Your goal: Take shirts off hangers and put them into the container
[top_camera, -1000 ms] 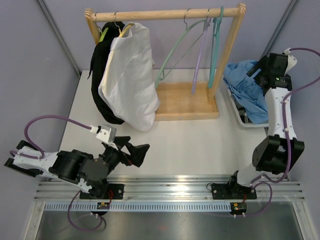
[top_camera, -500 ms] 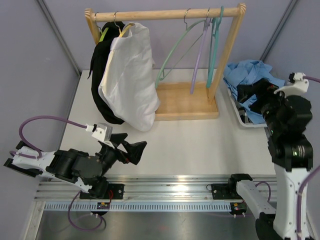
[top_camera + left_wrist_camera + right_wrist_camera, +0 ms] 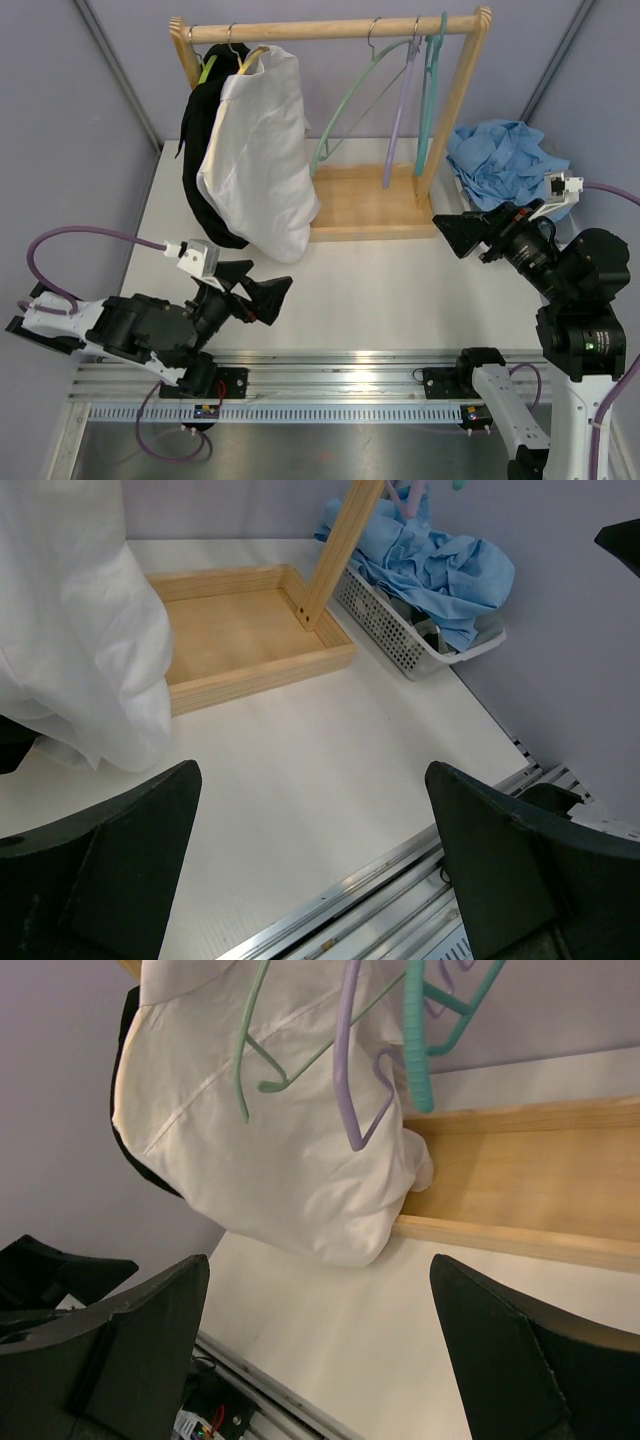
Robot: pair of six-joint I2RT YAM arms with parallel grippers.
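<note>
On the rail's left end a white shirt (image 3: 255,150) hangs on a yellow hanger (image 3: 250,54), with a black shirt (image 3: 203,130) behind it on a lime hanger (image 3: 209,68). Mint (image 3: 345,105), lilac (image 3: 400,110) and teal (image 3: 430,90) hangers hang bare at the right end. A light blue shirt (image 3: 505,160) is heaped in the white lattice container (image 3: 385,625). My left gripper (image 3: 262,285) is open and empty high over the table, in front of the white shirt (image 3: 70,620). My right gripper (image 3: 450,235) is open and empty, facing the white shirt (image 3: 280,1140).
The wooden rack's tray base (image 3: 370,205) and right post (image 3: 455,105) stand between the shirts and the container. An aluminium track (image 3: 340,375) runs along the near table edge. Purple walls close both sides.
My right arm has pulled back from over the container and swung up and left, its open gripper now pointing at the rack. The left gripper drifted slightly left.
</note>
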